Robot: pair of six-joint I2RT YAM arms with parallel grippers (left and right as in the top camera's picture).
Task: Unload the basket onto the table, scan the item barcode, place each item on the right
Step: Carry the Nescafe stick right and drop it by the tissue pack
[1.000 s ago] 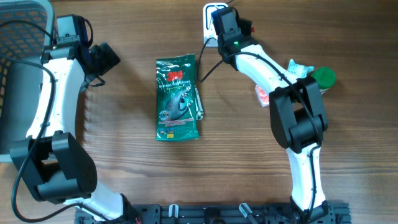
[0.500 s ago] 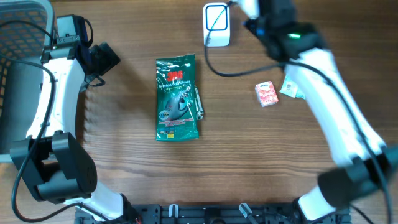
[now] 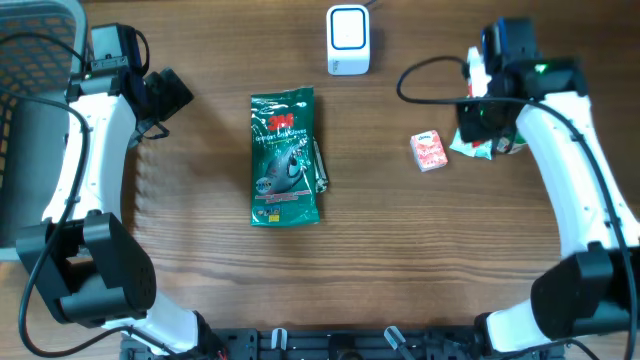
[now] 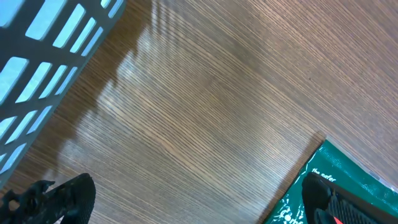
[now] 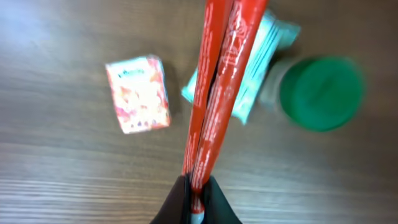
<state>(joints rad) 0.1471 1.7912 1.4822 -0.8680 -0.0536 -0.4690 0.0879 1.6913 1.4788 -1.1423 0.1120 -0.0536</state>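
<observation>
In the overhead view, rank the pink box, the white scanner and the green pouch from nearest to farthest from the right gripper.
From the right gripper, shut on a red packet:
1. pink box, just beside it, toward the table's centre.
2. white scanner, at the far edge, middle.
3. green pouch, mid-table, toward the left arm.
</observation>
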